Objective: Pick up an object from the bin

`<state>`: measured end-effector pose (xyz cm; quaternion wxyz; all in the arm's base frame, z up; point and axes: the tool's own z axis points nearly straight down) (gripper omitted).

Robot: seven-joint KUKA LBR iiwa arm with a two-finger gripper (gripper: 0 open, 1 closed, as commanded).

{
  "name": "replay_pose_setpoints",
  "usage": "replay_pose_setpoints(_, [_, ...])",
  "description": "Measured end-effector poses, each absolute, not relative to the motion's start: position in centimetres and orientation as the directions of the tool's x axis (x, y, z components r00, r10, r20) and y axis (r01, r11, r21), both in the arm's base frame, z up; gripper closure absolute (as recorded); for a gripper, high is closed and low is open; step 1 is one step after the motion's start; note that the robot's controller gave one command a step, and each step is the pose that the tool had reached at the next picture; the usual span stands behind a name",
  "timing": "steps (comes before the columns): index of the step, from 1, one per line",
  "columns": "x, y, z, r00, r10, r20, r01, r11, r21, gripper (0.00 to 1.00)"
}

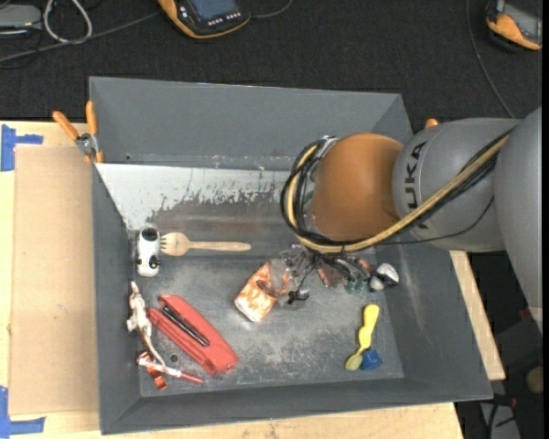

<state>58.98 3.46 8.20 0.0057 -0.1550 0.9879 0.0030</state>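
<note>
- Grey metal makes the bin (210, 135). The arm (467, 181) comes in from the right, with a big orange cover (352, 186) on its wrist.
- The gripper (295, 280) is low over the middle of the bin floor, just under that cover.
- I cannot tell if the gripper is open or closed. It is dark there and mixed up with wires.
- An orange and white packet (254, 298) lies just left of the gripper, a bit nearer the front wall. Its top right end seems to touch the gripper.
- The packet is long from bottom left to top right, so it points right at the gripper.
- I think the packet is the thing to pick, as it is the nearest. I cannot see that it is held.
- To get it, the gripper would need to go a little left and toward the front, then close across the packet's short side.
- Other things lie well apart: a wooden fork (206, 245) at the back left, a red case (197, 337) at the front left, and a yellow toy (368, 329) at the front right.
- A small white thing (384, 274) sits near the gripper on its right.
</note>
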Motion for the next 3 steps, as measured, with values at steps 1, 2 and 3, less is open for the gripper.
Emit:
replay_pose_setpoints(1, [58.8, 3.9, 9.1, -0.957, -0.29, -0.013, -0.29, 0.957, 0.005, 1.0])
replay_pose_setpoints(2, [58.9, 3.8, 11.5, -0.953, -0.304, -0.003, -0.304, 0.953, 0.008, 1.0])
replay_pose_setpoints(3, [59.9, 5.5, 11.4, -0.925, -0.381, -0.014, -0.381, 0.925, 0.004, 1.0])
